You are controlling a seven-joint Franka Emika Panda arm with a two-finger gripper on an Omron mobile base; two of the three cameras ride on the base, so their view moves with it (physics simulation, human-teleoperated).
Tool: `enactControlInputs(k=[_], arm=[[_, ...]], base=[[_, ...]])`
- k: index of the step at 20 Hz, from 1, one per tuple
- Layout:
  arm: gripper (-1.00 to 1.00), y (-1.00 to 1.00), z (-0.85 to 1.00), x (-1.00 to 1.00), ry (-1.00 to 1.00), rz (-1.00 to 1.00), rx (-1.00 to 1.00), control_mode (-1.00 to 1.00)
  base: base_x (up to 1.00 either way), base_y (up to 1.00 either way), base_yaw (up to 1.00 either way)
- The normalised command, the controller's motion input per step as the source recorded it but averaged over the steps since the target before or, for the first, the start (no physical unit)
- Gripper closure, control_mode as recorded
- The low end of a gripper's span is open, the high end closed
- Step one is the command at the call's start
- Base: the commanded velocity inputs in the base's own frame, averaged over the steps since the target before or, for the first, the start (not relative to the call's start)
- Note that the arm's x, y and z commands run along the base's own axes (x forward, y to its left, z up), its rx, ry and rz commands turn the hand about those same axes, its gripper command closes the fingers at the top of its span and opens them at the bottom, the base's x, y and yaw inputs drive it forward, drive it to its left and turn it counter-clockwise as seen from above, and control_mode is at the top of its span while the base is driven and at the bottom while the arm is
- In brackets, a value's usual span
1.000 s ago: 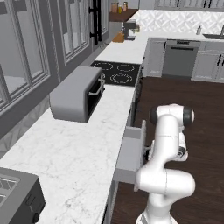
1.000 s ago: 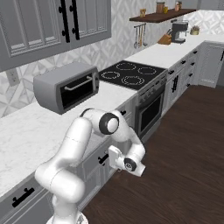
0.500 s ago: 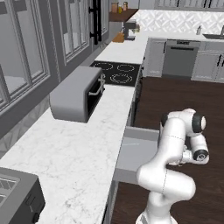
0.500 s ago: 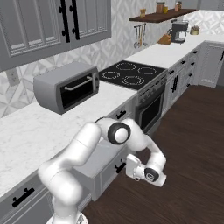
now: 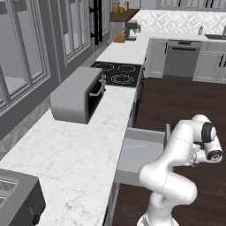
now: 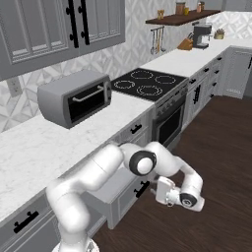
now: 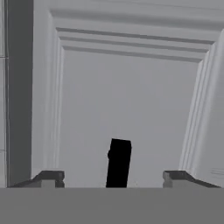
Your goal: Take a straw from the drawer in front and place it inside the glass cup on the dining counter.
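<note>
The drawer stands pulled out from under the marble worktop, its plain grey inside facing up. Its front panel carries a black handle. In the hand view the panel is close ahead, with the handle upright between my fingertips and touching neither. My gripper is open just in front of that panel. I cannot make out the straw inside the drawer. The glass cup and the dining counter are out of view.
A grey toaster oven sits on the worktop behind the drawer, with a black cooktop beyond it. The oven front is just right of the drawer. Dark wood floor lies open behind my arm.
The drawer has slid out from the cabinet while my gripper held its handle. The jaws have since spread and let the handle go.
</note>
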Motion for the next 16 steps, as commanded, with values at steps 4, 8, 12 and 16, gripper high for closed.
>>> enactControlInputs(k=[4,8,12,16], arm=[[-1.00,-0.01,0.74,-0.13,-0.08,0.02,-0.21,-1.00],[-1.00,0.33,1.00,-0.28,-0.17,0.01,-0.26,-1.00],[-1.00,0.71,1.00,-0.23,-0.14,0.00,-0.34,-1.00],[-1.00,0.81,1.00,-0.22,-0.15,0.00,-0.43,-1.00]], base=[[0.00,0.00,0.00],[0.00,0.00,0.00],[0.00,0.00,0.00],[0.00,0.00,0.00]])
